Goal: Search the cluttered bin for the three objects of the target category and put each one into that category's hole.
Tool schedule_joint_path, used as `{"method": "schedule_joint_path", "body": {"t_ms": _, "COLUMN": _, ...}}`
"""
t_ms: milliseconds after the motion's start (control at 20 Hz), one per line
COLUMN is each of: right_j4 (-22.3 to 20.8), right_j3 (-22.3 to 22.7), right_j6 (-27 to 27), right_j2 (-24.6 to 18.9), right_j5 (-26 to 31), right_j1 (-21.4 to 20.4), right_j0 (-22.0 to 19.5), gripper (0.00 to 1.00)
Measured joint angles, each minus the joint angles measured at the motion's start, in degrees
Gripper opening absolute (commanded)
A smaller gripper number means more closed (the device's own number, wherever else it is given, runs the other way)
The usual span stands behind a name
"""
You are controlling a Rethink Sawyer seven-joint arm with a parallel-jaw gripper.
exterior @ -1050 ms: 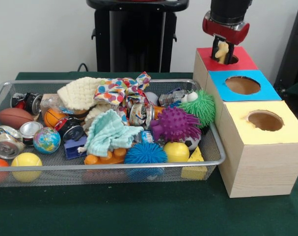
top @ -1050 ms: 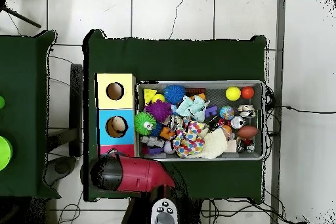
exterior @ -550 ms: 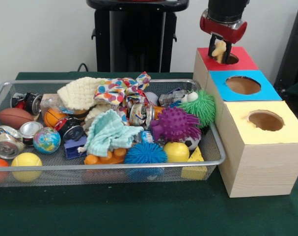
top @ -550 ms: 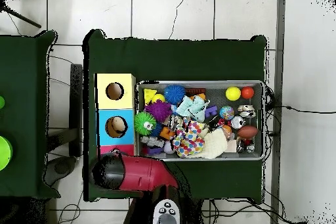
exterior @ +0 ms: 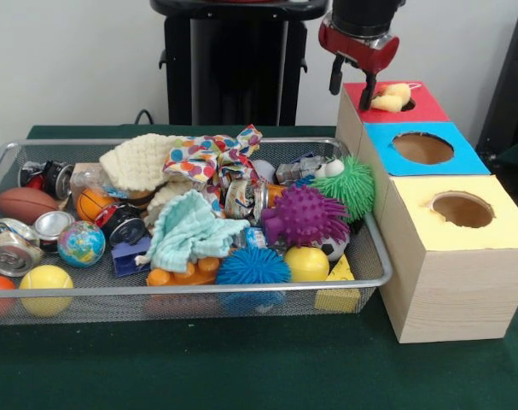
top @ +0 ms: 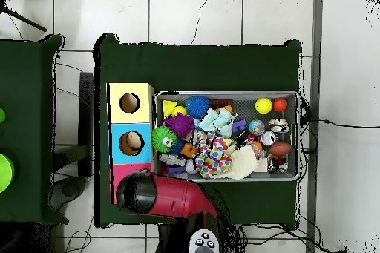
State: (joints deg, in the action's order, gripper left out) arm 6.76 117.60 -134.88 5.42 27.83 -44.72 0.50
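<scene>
Above the red box (exterior: 387, 104), the end effector (exterior: 351, 80) is hanging with its fingers apart and nothing between them. A pale yellow object (exterior: 388, 96) is lying at the rim of the red box's hole, seemingly not fully inside. Judging by this, one delivery is nearly finished; how many targets are waiting in the crowded mesh bin (exterior: 371, 257) is impossible to tell.
</scene>
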Motion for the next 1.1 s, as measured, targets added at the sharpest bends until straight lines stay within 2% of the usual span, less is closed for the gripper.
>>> {"method": "schedule_joint_path", "body": {"t_ms": 550, "right_j4": -3.3, "right_j3": -1.0, "right_j6": 0.0, "right_j2": 2.4, "right_j5": 0.0, "right_j1": -0.3, "right_j0": 0.5, "gripper": 1.0}}
{"method": "schedule_joint_path", "body": {"t_ms": 1100, "right_j4": -3.8, "right_j3": -2.2, "right_j6": 0.0, "right_j2": 2.9, "right_j5": 0.0, "right_j1": -2.2, "right_j0": 0.7, "gripper": 1.0}}
